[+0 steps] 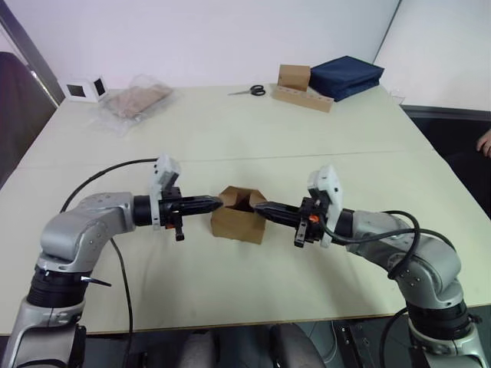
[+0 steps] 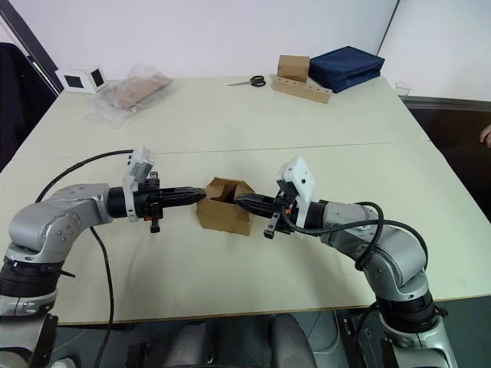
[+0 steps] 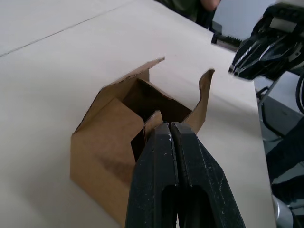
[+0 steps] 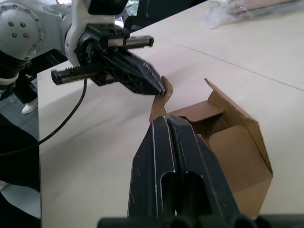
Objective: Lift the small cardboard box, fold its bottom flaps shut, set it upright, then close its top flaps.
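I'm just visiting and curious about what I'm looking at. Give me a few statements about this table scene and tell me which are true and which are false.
1. The small cardboard box sits on the table between the two grippers. True.
2. The box's top flaps are folded shut. False: they stand open, and the inside shows.
3. The left gripper is wide open. False: its two black fingers are pressed together, at a flap of the box.
4. The right gripper is shut too. True.
5. A pair of scissors lies at the far side of the table. True.
6. The dark blue bag rests on top of the small cardboard box. False: it lies far off at the back corner.
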Robot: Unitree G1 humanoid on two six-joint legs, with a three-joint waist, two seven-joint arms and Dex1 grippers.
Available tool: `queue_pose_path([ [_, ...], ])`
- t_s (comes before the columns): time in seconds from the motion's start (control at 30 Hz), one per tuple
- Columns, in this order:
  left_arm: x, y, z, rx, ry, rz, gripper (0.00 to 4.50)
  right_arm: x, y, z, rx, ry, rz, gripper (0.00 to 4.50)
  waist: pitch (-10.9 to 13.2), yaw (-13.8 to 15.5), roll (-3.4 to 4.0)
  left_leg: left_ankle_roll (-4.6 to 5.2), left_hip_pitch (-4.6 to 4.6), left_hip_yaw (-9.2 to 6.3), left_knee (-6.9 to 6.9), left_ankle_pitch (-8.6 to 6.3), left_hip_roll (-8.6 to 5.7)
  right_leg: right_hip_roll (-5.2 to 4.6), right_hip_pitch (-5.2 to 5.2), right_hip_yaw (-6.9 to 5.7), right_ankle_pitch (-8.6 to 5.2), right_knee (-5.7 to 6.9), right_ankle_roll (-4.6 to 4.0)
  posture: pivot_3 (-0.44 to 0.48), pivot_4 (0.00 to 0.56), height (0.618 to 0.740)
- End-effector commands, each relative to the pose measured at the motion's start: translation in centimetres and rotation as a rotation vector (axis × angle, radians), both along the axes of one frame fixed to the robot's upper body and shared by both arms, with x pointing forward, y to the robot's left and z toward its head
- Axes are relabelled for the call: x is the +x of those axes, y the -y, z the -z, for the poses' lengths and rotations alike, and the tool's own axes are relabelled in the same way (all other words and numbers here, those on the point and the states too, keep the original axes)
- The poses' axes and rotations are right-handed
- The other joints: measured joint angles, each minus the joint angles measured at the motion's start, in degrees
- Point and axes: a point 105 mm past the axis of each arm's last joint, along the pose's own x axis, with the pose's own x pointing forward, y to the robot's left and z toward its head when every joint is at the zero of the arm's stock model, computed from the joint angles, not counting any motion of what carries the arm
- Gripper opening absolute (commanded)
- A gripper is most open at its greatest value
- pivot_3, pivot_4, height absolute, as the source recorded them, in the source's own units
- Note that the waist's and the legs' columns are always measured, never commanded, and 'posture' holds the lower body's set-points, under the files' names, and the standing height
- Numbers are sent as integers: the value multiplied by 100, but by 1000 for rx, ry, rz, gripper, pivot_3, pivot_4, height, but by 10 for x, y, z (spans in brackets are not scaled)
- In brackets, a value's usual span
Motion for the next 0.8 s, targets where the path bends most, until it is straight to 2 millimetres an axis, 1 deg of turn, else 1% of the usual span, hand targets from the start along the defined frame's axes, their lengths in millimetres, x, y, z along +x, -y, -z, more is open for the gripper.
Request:
queue_pose_path([
  [0.03,2,1,-17,-38,61,-5,27,-4,-5,-12,-1,54,-38,0,0,3,0,0,0,0,0,0,0,0,-1,0,0,0,0,0,150,740],
  [0.2,10,-7,-38,-121,75,-36,27,-6,-18,-4,-15,30,-70,0,0,7,-1,0,-1,0,1,0,0,0,0,-1,0,1,0,0,150,740],
  [0.3,18,-15,-52,-175,78,-67,27,-4,-25,0,-16,23,-84,0,0,-2,-1,0,-3,-1,1,0,0,0,-4,-1,0,1,0,0,150,740],
  [0.37,26,-19,-56,-187,81,-97,27,-3,-30,2,-21,21,-92,0,0,-5,0,0,-3,0,1,0,0,0,-4,-1,0,1,0,0,150,740],
  [0.43,38,-22,-52,-175,85,-125,27,0,-35,4,-30,21,-97,0,1,-5,1,0,-3,0,1,0,0,0,-5,-1,0,1,0,0,150,740],
  [0.53,54,-19,-39,-158,75,-130,27,3,-38,7,-33,20,-96,0,1,2,0,-2,-3,1,1,1,-1,0,-7,-1,0,1,0,0,150,740],
  [0.7,80,2,-12,-123,53,-90,27,5,-39,9,-38,21,-90,0,1,43,-2,-9,-11,-1,7,5,-6,-3,-7,-6,1,0,1,0,150,740],
  [0.8,88,14,-2,-108,44,-52,27,8,-39,10,-41,22,-78,0,2,18,-3,-9,-15,-1,6,5,-6,-2,-13,-5,1,0,1,0,150,740],
])
